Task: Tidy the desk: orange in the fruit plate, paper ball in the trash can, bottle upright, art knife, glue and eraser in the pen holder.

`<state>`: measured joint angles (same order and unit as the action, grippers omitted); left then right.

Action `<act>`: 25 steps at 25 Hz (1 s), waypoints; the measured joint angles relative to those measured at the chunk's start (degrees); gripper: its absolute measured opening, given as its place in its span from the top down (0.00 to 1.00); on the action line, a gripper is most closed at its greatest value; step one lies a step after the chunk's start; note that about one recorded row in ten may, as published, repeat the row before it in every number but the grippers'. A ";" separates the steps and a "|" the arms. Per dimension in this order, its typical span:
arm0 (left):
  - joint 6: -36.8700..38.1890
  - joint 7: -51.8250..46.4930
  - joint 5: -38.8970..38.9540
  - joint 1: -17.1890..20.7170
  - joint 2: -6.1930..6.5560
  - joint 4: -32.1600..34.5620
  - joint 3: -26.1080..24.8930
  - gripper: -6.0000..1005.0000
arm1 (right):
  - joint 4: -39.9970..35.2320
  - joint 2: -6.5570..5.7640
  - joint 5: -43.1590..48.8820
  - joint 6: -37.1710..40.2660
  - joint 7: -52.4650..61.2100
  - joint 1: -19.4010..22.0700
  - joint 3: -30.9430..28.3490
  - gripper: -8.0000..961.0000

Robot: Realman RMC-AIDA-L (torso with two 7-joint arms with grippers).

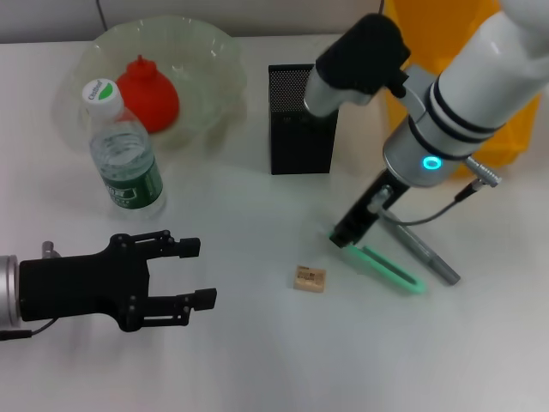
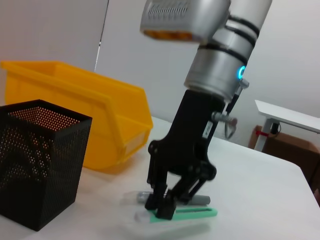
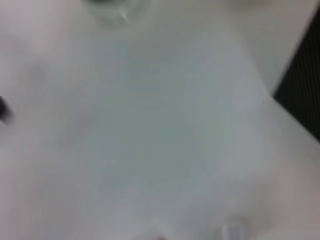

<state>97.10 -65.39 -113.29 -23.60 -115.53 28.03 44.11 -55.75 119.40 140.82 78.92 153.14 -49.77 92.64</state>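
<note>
My right gripper (image 1: 346, 237) reaches down to the table, its fingers closed on the far end of the mint-green art knife (image 1: 392, 269), which lies flat. The left wrist view shows that gripper (image 2: 161, 206) on the knife (image 2: 196, 213). The grey glue stick (image 1: 426, 255) lies just behind the knife. The tan eraser (image 1: 310, 279) lies to the knife's left. The black mesh pen holder (image 1: 300, 120) stands behind. The orange (image 1: 147, 93) sits in the fruit plate (image 1: 214, 51). The bottle (image 1: 125, 154) stands upright. My left gripper (image 1: 196, 274) is open and empty at the front left. The paper ball is out of view.
The yellow trash can (image 1: 506, 129) stands at the back right, behind my right arm; it also shows in the left wrist view (image 2: 75, 110) beside the pen holder (image 2: 40, 160). The right wrist view shows blurred table, part of the pen holder and the bottle's base.
</note>
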 joint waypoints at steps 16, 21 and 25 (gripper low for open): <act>0.28 0.00 0.00 -0.02 0.13 0.00 -0.36 0.22 | 18.73 0.06 -57.57 -8.20 -55.70 9.43 -36.48 0.76; 0.12 -0.34 0.00 -0.49 -0.02 0.00 -0.14 0.22 | 39.29 0.33 -75.97 -12.32 -83.89 5.00 -36.37 0.74; -0.16 -0.47 0.00 -0.63 -0.04 0.01 -0.26 0.22 | 43.70 0.45 -77.87 -16.75 -91.58 2.98 -36.24 0.73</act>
<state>96.95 -65.86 -113.29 -24.23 -115.57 28.04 43.85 -12.05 119.85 62.95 62.18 61.56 -46.79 56.40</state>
